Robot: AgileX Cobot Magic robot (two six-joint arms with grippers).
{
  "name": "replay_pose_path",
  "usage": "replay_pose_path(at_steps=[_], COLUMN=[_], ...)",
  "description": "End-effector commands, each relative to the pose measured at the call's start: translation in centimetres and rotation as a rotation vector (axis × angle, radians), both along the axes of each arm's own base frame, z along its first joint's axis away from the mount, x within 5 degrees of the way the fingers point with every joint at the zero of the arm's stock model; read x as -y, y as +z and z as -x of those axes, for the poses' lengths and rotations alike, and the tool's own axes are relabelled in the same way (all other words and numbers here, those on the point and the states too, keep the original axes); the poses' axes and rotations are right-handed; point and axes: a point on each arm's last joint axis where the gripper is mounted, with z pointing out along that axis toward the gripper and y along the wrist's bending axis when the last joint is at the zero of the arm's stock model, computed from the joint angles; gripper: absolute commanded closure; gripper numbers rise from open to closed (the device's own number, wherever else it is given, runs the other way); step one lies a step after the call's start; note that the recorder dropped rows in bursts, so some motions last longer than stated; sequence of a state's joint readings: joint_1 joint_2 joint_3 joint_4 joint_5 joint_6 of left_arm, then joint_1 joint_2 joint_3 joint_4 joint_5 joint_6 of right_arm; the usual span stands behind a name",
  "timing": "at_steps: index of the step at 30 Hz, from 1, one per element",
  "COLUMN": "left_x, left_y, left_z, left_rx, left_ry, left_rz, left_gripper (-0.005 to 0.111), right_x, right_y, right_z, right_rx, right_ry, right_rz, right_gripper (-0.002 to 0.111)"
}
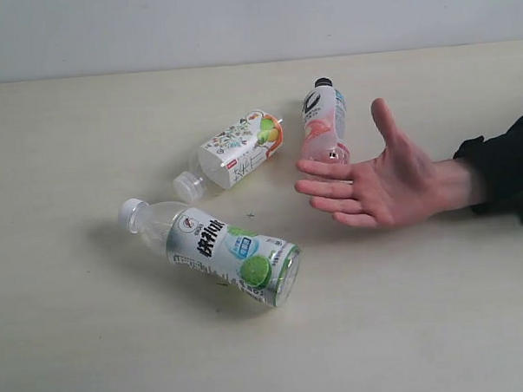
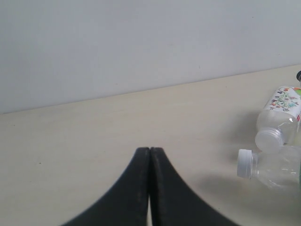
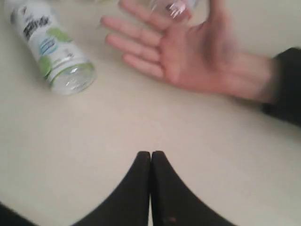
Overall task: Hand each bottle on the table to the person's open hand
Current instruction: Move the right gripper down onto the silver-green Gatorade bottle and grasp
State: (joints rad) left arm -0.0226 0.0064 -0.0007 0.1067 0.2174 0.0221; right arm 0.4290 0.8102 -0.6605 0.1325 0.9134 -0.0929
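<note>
Claws: my left claw [image 2: 149, 151] and right claw [image 3: 150, 153] are pressed together, empty. Clear plastic lime-labelled bottle [image 1: 216, 250] lies mid cream tabletop [image 1: 78, 360]; open bare hand [image 1: 383, 186] reaches in from the right edge. I should spread wide and grip across the label.

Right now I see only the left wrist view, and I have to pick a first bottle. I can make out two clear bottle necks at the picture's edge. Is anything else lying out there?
Observer: Yes. A pink bottle with a black cap lies on the table, farther right in the exterior view.
Operator: And where is the person waiting?
Observer: The person's open hand reaches in from the right of the exterior view, with its fingertips next to that bottle's base. I cannot tell whether they touch.
</note>
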Motion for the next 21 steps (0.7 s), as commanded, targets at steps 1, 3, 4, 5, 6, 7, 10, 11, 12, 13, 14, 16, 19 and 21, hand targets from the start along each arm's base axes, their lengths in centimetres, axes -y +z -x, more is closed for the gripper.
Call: replay_pose_path(at_steps=[1,3,4,5,6,7,10,11,12,13,14,16,19,21], left_x=[0.0,0.0,0.0,0.0,0.0,0.0,0.0,0.0,0.0,0.0,0.0,0.0,0.0,0.0], left_y=[0.0,0.0,0.0,0.0,0.0,0.0,0.0,0.0,0.0,0.0,0.0,0.0,0.0,0.0], left_z=[0.0,0.0,0.0,0.0,0.0,0.0,0.0,0.0,0.0,0.0,0.0,0.0,0.0,0.0], left_rx=[0.006,0.006,0.006,0.006,0.006,0.006,0.006,0.006,0.006,0.006,0.006,0.006,0.006,0.006], left_ry=[0.002,0.002,0.002,0.002,0.002,0.002,0.002,0.002,0.002,0.002,0.002,0.002,0.002,0.002], left_rz=[0.004,0.004,0.004,0.004,0.004,0.004,0.004,0.004,0.004,0.004,0.004,0.004,0.004,0.004], left_gripper=[0.106,0.106,0.106,0.106,0.106,0.106,0.106,0.106,0.106,0.106,0.106,0.106,0.106,0.106], right_x=[-4.1,-5.7,-6.5,-7.2,-7.7,-8.2,-10.0,-10.8,-11.5,-12.5,-13.4,-16.2,-19.1,-20.6], right_y=[-0.9,-1.2,-1.3,-1.4,-1.5,-1.8,-3.1,-3.4,-3.4,-3.7,-3.9,-4.4,-5.9,-7.5], right_z=[-5.6,-8.2,-9.6,-11.0,-12.0,-13.0,-15.2,-15.8,-16.2,-16.6,-16.8,-17.2,-17.6,-18.0], right_rx=[-0.235,-0.253,-0.246,-0.231,-0.222,-0.207,-0.204,-0.211,-0.209,-0.206,-0.195,-0.17,-0.136,-0.142], right_ry=[0.12,0.163,0.181,0.182,0.181,0.192,0.286,0.311,0.326,0.354,0.396,0.519,0.596,0.579], right_rz=[-0.011,-0.032,-0.044,-0.061,-0.07,-0.074,-0.041,-0.032,-0.029,-0.019,-0.007,0.022,0.125,0.212], right_gripper=[0.108,0.108,0.106,0.103,0.1,0.096,0.082,0.076,0.071,0.064,0.057,0.046,0.038,0.036])
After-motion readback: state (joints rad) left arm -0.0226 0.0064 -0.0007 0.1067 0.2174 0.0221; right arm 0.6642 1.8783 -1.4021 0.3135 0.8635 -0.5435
